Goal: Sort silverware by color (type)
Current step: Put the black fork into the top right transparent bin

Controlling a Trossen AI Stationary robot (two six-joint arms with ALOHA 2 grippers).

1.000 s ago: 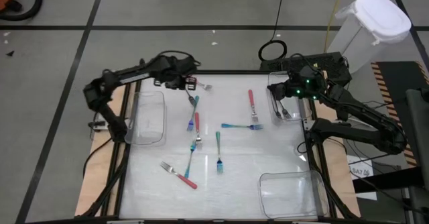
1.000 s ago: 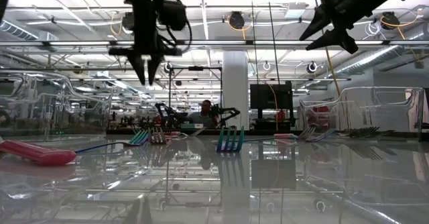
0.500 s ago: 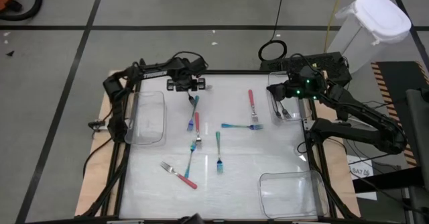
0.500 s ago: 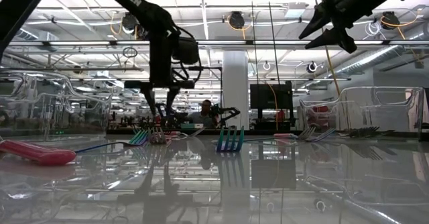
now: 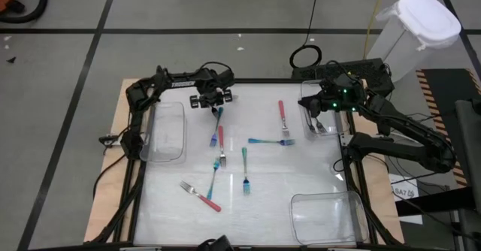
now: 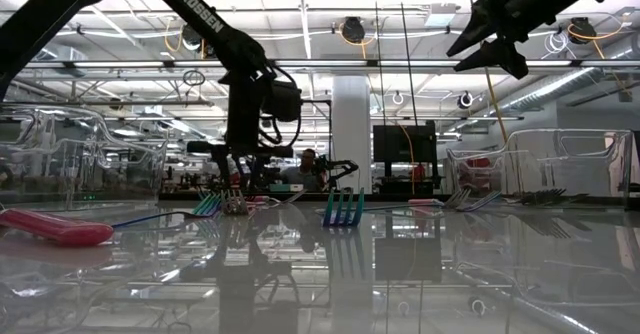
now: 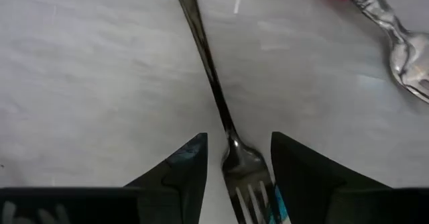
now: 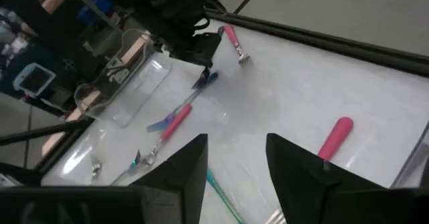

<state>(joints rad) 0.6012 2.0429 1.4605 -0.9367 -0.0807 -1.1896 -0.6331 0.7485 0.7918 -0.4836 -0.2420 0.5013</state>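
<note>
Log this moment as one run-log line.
left tool: open, lowered astride black fork at table's far-left | right tool: open, raised at far-right, holding nothing | forks in bins: not countable

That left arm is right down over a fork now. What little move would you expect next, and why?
Probably closing the fingers. The left gripper is down at the table with its open fingers on either side of a dark fork, just above its tines, so a squeeze should catch it. The right gripper waits raised, open.

Forks (image 5: pixel 220 137): pink-red handles with silver tines, or all teal-blue. One black fork (image 7: pixel 213 90). Clear bins (image 5: pixel 167 131), white tabletop (image 5: pixel 285 176).
</note>
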